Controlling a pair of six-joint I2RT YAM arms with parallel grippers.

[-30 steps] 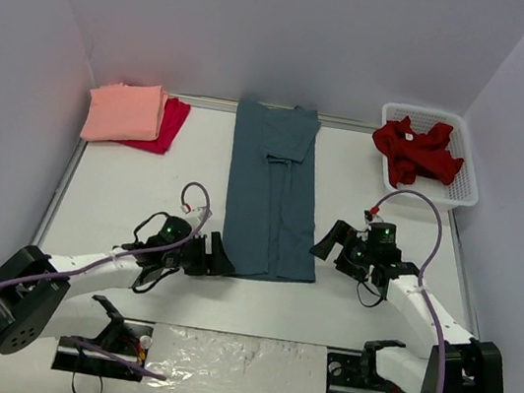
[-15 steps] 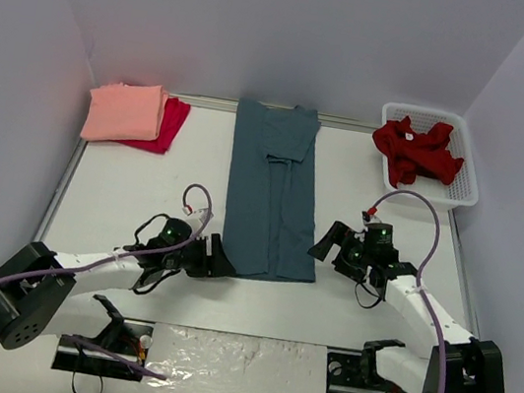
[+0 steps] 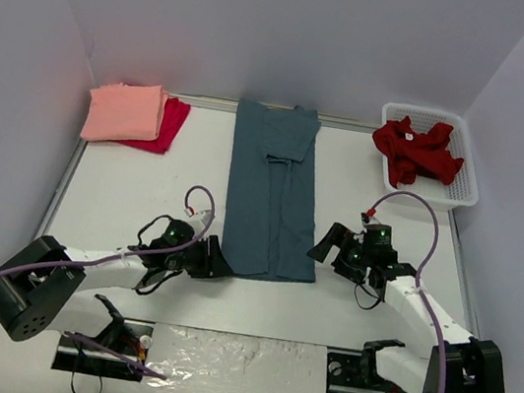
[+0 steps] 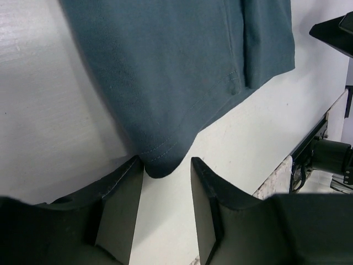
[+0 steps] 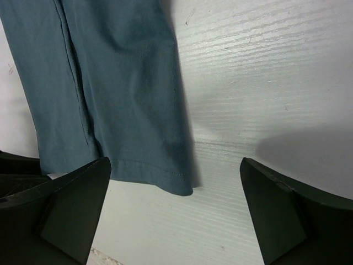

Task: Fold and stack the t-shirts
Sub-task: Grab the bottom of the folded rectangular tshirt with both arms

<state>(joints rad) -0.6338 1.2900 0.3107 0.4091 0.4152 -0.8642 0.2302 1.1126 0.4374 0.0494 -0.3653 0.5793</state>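
Subject: the slate-blue t-shirt [image 3: 270, 193]. It lies flat on the table [image 3: 121, 204], at centre, folded lengthwise into a long strip running from near to far. Its hemmed end points toward my bases.

Handling, in my judgement: light, soft and limp, with no stiffness of its own. It will sag and slide apart wherever it is not held. The strip is more than one layer thick, so a shallow pinch may catch only the top ply. The stitched hem at the two near corners is the firmest part, and I would take hold there, both corners together, deep enough to trap every layer.

My left gripper [image 4: 165, 168] is low at the near left corner. Its jaws stand part way apart, one on each side of the corner tip. The cloth touches one finger and a gap shows at the other. Nothing is clamped.

My right gripper [image 5: 174, 187] is by the near right corner, jaws spread as wide as they go and empty. The corner lies between the fingers.

Surroundings: at far left, the salmon-pink t-shirt [image 3: 124, 112] lies folded on top of the crimson t-shirt [image 3: 165, 126]. At far right, the dark red t-shirt [image 3: 416, 149] lies crumpled in the white basket [image 3: 462, 193], not yet folded.
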